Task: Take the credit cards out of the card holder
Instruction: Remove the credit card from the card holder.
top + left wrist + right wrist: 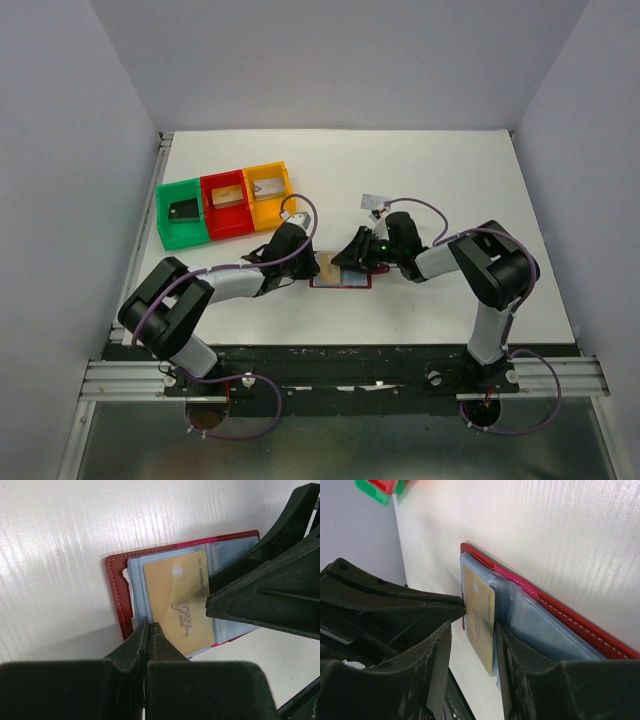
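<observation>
Card (479,612) sits between parted fingers of right claw (472,647).

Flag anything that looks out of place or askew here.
The gold card sticks partly out of the open card holder's blue sleeves, with one edge lifted. A small pale piece, maybe a card, lies alone on the table beyond the right arm, outside the bins.

White bench (450,180) enclosed by plain pale grey walls (330,60), metal rail (340,378) along near edge, lighting even.
</observation>
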`<state>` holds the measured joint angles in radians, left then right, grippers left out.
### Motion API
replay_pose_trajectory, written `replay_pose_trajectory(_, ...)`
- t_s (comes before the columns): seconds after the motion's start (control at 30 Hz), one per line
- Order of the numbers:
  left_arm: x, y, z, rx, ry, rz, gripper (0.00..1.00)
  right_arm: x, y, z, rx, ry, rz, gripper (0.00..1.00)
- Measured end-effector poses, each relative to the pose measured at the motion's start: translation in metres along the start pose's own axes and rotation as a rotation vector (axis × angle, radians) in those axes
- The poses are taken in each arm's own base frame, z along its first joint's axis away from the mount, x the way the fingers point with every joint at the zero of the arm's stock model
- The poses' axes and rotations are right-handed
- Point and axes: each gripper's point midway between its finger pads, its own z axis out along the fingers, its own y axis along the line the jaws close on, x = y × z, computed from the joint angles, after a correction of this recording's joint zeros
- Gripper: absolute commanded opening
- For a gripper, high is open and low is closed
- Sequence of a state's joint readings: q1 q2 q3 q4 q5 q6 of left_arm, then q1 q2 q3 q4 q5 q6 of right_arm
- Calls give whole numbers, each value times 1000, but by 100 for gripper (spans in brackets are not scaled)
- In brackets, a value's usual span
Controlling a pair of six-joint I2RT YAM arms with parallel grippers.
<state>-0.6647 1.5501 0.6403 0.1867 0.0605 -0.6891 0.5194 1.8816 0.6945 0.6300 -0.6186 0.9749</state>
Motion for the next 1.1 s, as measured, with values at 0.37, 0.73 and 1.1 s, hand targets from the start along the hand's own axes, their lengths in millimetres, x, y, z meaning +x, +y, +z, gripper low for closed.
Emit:
replay_pose_trajectory(0.37,0,2,-1,7,-20,-13,0,-3,2,3,-64,9,13,46)
replay_pose_trajectory(0.73,7,3,-12,-5,0,-16,0,13,3,1,-53,75,-64,53)
replay_pose_trajectory(1.1,7,-4,-22,8,3,-7,1,29,4,-6,-11,124,-111,56)
